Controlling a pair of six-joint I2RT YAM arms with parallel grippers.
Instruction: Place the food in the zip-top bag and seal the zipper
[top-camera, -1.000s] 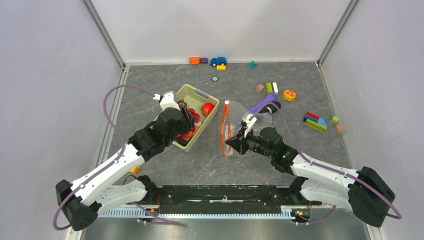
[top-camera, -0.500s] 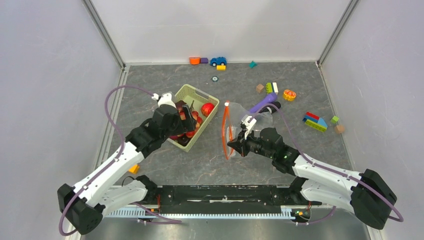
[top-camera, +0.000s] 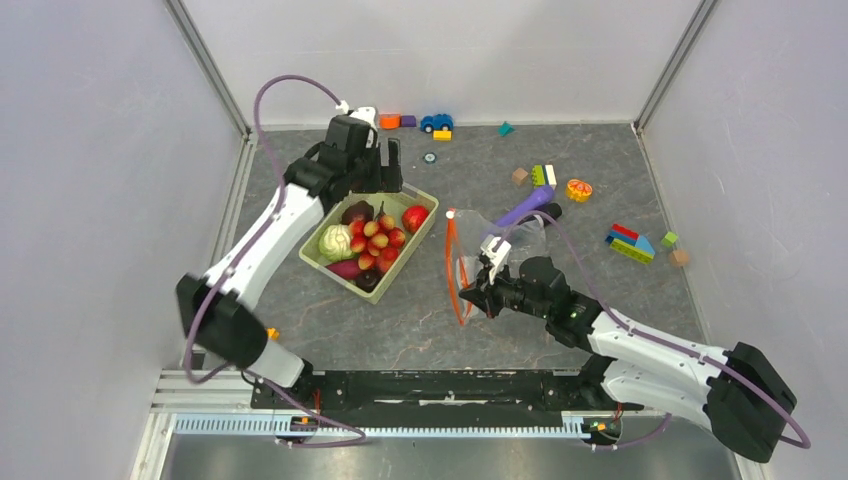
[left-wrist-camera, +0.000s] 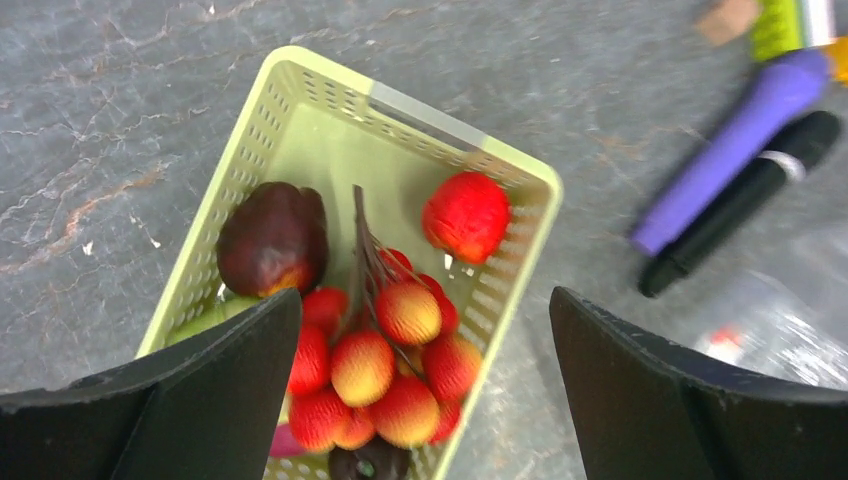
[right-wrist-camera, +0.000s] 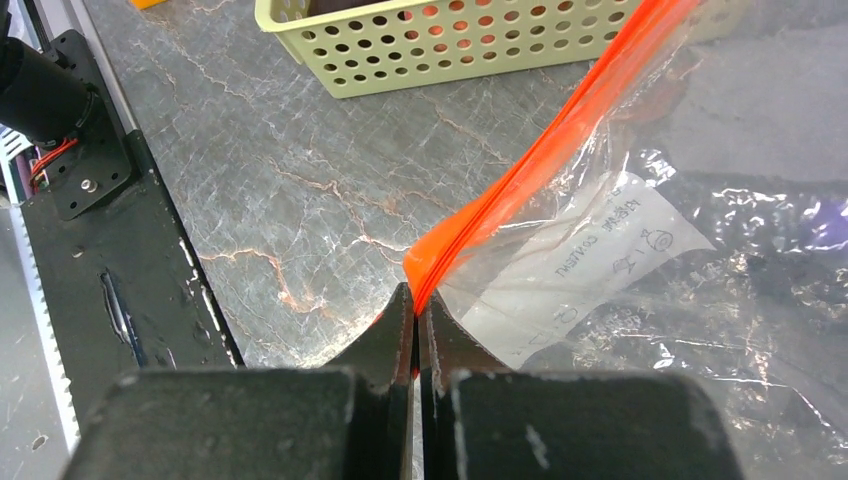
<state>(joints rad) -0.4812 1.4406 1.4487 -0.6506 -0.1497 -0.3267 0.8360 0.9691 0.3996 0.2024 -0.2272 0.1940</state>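
The food lies in a light-green basket (top-camera: 425, 232): a bunch of red-peach fruits (left-wrist-camera: 400, 370), a dark purple piece (left-wrist-camera: 272, 238), a red apple (left-wrist-camera: 465, 215) and a green cabbage (top-camera: 336, 242). My left gripper (top-camera: 386, 168) hangs above the basket's far end, wide open and empty; the left wrist view looks down on the fruit between its fingers (left-wrist-camera: 200, 400). The clear zip-top bag (top-camera: 500, 235) lies right of the basket. My right gripper (top-camera: 470, 293) is shut on the near end of its orange-red zipper (right-wrist-camera: 560, 130), lifting that corner. A white label (right-wrist-camera: 590, 260) shows through the plastic.
A purple and a black marker-like stick (top-camera: 530, 208) lie at the bag's far side. Building blocks (top-camera: 630, 243), an orange citrus slice (top-camera: 578, 189) and a blue toy car (top-camera: 436, 122) are scattered right and back. The black base rail (right-wrist-camera: 100, 200) runs along the near edge.
My left gripper has opened wide and risen out of the basket toward its far end, holding nothing; the fruit stays in the basket. The right gripper keeps its grip on the zipper.
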